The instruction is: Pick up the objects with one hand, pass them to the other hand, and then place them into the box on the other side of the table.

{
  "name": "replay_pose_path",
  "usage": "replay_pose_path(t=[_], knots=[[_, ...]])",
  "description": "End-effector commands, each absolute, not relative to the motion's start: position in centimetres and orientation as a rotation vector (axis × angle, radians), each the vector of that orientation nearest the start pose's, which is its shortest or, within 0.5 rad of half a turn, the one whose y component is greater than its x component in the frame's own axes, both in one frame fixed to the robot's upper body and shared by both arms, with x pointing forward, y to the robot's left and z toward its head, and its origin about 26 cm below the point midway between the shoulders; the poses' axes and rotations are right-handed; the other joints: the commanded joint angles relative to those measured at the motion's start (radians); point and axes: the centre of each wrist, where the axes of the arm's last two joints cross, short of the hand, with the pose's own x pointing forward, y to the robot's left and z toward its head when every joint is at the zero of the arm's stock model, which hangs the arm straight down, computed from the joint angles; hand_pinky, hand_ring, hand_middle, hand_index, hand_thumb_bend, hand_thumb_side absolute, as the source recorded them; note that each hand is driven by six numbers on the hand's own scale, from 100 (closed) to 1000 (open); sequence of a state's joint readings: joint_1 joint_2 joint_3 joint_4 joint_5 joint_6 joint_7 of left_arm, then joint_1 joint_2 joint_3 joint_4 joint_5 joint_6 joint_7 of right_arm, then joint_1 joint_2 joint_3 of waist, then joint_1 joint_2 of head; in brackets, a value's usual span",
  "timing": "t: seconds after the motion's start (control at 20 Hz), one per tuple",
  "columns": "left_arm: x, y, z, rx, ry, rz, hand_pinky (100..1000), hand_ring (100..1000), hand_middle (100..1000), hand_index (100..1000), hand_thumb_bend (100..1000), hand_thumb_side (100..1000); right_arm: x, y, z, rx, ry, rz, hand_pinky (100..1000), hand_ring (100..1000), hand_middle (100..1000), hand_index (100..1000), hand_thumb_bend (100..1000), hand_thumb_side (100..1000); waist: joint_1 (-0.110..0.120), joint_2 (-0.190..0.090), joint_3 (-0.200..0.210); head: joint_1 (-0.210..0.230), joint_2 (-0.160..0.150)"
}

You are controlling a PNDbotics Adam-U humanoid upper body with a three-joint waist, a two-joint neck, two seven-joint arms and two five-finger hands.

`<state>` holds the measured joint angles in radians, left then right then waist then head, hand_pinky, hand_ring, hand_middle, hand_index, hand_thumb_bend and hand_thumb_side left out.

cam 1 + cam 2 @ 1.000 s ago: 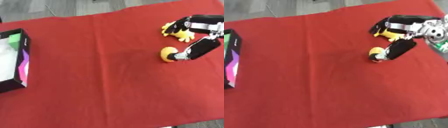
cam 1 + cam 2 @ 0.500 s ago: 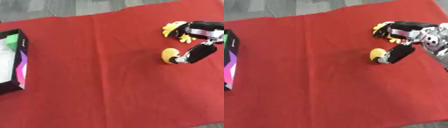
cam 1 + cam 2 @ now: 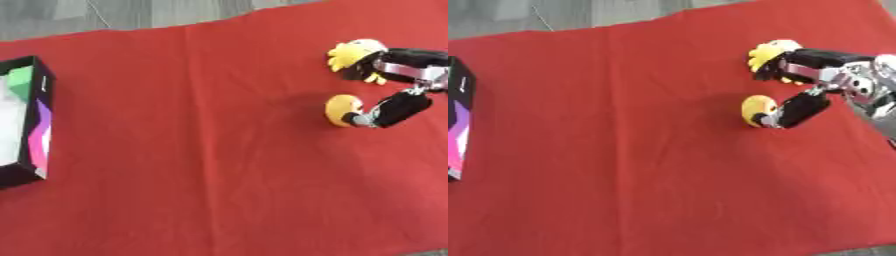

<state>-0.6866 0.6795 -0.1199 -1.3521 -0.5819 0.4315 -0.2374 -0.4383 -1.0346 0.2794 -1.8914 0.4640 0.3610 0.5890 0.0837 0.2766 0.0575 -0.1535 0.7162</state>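
A yellow plush toy (image 3: pixel 353 52) with spiky edges lies at the far right of the red cloth. A rounder yellow-orange toy (image 3: pixel 341 108) lies just nearer to me. My right hand (image 3: pixel 839 75) comes in from the right edge, open and spread between them. Its fingers (image 3: pixel 802 64) hover above the spiky toy and partly cover it, while its thumb (image 3: pixel 798 109) hovers over the round toy. Both toys rest on the cloth. The box (image 3: pixel 35 122), black with pink and purple panels, stands at the left edge. My left hand does not show.
The red cloth (image 3: pixel 201 150) covers the table from the box across to the toys. Grey floor (image 3: pixel 105 15) shows beyond the cloth's far edge. The cloth's near edge runs along the bottom right corner.
My right hand has shifted only slightly over the two yellow toys, its thumb staying by the round one. The toys and the box lie where they were.
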Motion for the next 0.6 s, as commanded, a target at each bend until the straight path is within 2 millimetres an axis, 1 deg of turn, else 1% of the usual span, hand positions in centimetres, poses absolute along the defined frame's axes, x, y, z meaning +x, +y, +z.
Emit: replay_pose_path(t=[0.05,0.15,0.3,0.6], knots=[[40.6,34.4,24.7,1.076,-1.338,-0.789,842,851,757,769,100,371,31.1,-31.7,26.2,-0.926,-1.142,1.477,904,860,799,865,364,386,0.010,0.001,0.003,-0.004,-0.016],[40.6,34.4,24.7,1.076,-1.338,-0.789,842,851,757,770,100,370,31.2,-31.9,26.0,-0.930,-1.128,1.475,907,861,800,865,368,397,0.012,0.004,0.003,-0.005,-0.018],[40.6,34.4,24.7,1.075,-1.338,-0.788,842,851,758,770,100,374,31.4,-32.3,25.7,-0.947,-1.109,1.471,911,860,798,862,378,389,0.013,0.008,0.004,-0.007,-0.020],[40.6,34.3,24.8,1.075,-1.343,-0.786,843,851,758,770,100,371,31.8,-32.7,25.2,-0.950,-1.087,1.464,909,847,770,824,349,375,0.015,0.013,0.006,-0.005,-0.022]])
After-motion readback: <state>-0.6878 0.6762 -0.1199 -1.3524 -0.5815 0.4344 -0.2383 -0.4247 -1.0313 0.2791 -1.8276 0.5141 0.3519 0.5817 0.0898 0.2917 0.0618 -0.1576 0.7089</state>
